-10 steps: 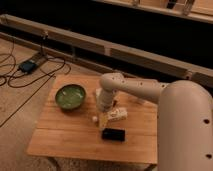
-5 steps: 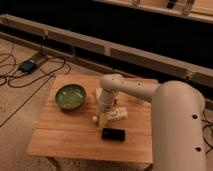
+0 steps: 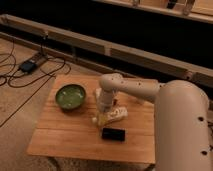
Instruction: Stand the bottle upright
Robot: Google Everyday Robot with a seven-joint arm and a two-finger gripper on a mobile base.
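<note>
gripper [image 3: 103,111]: fingers pressed together, at table [image 3: 60,140] centre | bottle [image 3: 117,114]: lying beneath it | phone [image 3: 113,134]: nearer front edge

One bottle [image 3: 116,115], one bowl [image 3: 59,95], one phone [image 3: 113,134]

The tool [image 3: 103,115] (closed) sits low over the lying bottle [image 3: 118,114], perhaps gripping it.
</note>
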